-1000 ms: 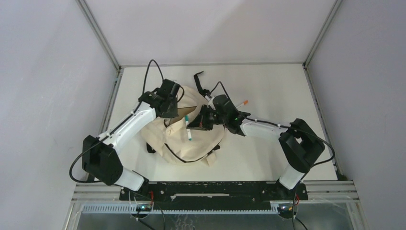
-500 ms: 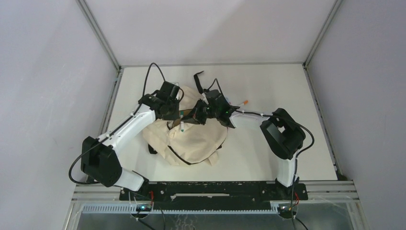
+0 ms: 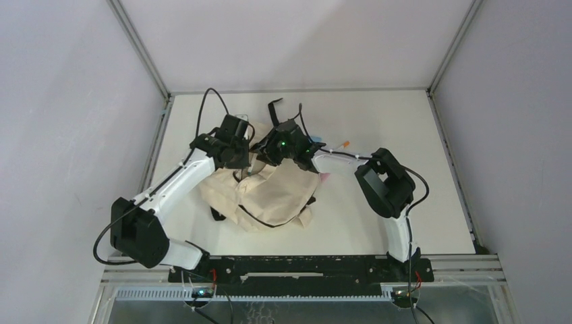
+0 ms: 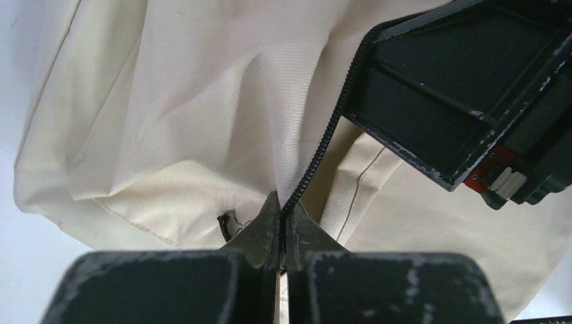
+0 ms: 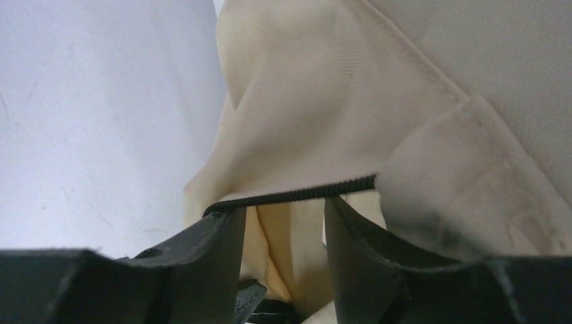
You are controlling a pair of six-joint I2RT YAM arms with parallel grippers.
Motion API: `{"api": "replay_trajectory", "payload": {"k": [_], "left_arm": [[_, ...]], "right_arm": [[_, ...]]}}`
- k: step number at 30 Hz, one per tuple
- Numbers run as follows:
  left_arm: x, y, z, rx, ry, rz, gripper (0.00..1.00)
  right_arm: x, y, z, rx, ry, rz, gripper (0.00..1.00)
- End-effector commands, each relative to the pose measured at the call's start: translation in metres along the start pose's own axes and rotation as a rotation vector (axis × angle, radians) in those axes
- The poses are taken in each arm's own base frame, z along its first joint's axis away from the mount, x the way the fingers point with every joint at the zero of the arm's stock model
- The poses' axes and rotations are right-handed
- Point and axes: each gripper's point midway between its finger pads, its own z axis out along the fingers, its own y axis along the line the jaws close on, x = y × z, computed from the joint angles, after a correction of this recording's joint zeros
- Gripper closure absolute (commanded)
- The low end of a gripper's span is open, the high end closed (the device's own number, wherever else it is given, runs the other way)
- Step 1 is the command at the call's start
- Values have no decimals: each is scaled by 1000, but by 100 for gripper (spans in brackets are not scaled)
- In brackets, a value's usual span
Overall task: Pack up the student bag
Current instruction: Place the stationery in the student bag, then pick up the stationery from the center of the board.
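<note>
Your bag (image 3: 270,196) lay crumpled on the table (image 3: 384,121), left of centre, between both arms. Your left gripper (image 4: 280,219) had its jaws pressed together on the bag's zipper (image 4: 324,135) edge. Your right gripper (image 5: 283,214) was at the bag's far side, jaws spread, the zipper edge crossing its fingertips and cream cloth showing in the gap.

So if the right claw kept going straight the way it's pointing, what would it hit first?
The bag: its black zipper edge runs right across the tips of the right claw, with cream fabric just behind. It looks almost touching, though depth is hard to judge.
</note>
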Motion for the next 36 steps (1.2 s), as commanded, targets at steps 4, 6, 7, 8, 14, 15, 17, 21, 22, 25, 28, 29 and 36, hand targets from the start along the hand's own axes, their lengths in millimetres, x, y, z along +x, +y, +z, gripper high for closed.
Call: {"api": "replay_trajectory", "payload": {"k": [4, 6, 7, 8, 14, 15, 17, 21, 22, 25, 28, 29, 36], "left_arm": [[-3, -8, -7, 67, -21, 4, 100], [-3, -9, -5, 66, -16, 2, 100], [-2, -8, -5, 64, -15, 2, 100], [-2, -8, -5, 61, -15, 2, 100], [0, -2, 0, 41, -3, -11, 100], [0, -1, 1, 38, 0, -14, 100], [2, 1, 2, 40, 9, -24, 100], [5, 7, 4, 55, 17, -64, 100], [6, 11, 4, 46, 16, -74, 100], [8, 23, 3, 15, 19, -99, 100], [7, 33, -1, -4, 1, -119, 100], [6, 35, -3, -6, -9, -125, 100], [1, 50, -17, -44, -55, -165, 100]], "right_arm": [[-1, 36, -13, -62, -21, -126, 48], [6, 38, -20, -65, -1, -166, 50], [11, 35, -24, -60, 12, -182, 52], [15, 37, -31, -72, 22, -206, 54], [26, 17, -75, -2, 51, -369, 58], [20, 9, -85, 41, 13, -393, 55], [-9, -19, -109, 188, -138, -418, 47], [-67, -85, -163, 435, -374, -364, 39], [-79, -102, -172, 485, -405, -335, 39], [-105, -142, -186, 617, -438, -259, 42], [-117, -163, -184, 689, -434, -202, 43], [-119, -168, -182, 713, -433, -192, 43], [-116, -189, -145, 801, -346, -177, 41]]}}
